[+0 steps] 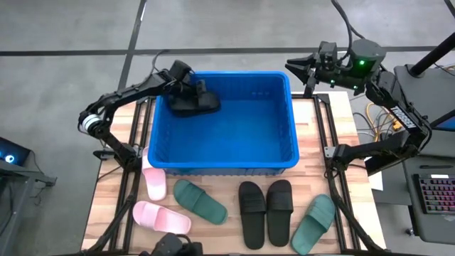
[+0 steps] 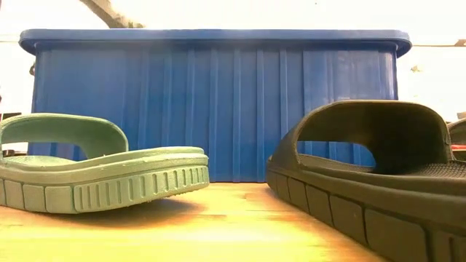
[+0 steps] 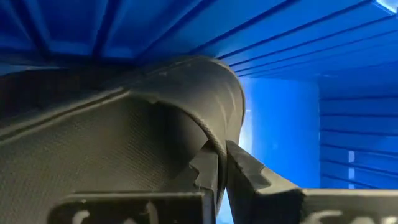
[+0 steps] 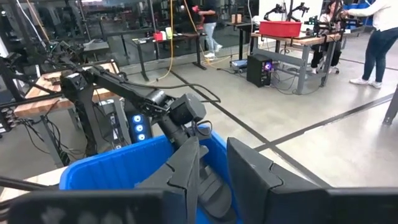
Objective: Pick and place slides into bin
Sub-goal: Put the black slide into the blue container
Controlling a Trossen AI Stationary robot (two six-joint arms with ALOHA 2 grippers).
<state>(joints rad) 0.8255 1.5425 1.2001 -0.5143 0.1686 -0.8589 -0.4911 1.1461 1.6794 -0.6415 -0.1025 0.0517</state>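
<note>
A black slide [image 1: 193, 103] hangs inside the blue bin [image 1: 281, 160] at its ten o'clock corner, its strap pinched in the clenched left gripper [image 1: 186, 89]. On the table at the bin's six o'clock side lie two pink slides [image 1: 161, 217], two green slides [image 1: 200, 201] and a black pair [image 1: 264, 210]. The right gripper [image 1: 297, 69] hovers empty beyond the bin's two o'clock corner, its fingers slightly parted.

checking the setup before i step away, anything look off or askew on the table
Nothing damaged. Only oddity: one pale pink slide sits wedged against the blue bin front-left wall, while its mate lies angled apart. The left end effector holds a black slide inside the bin.
</note>
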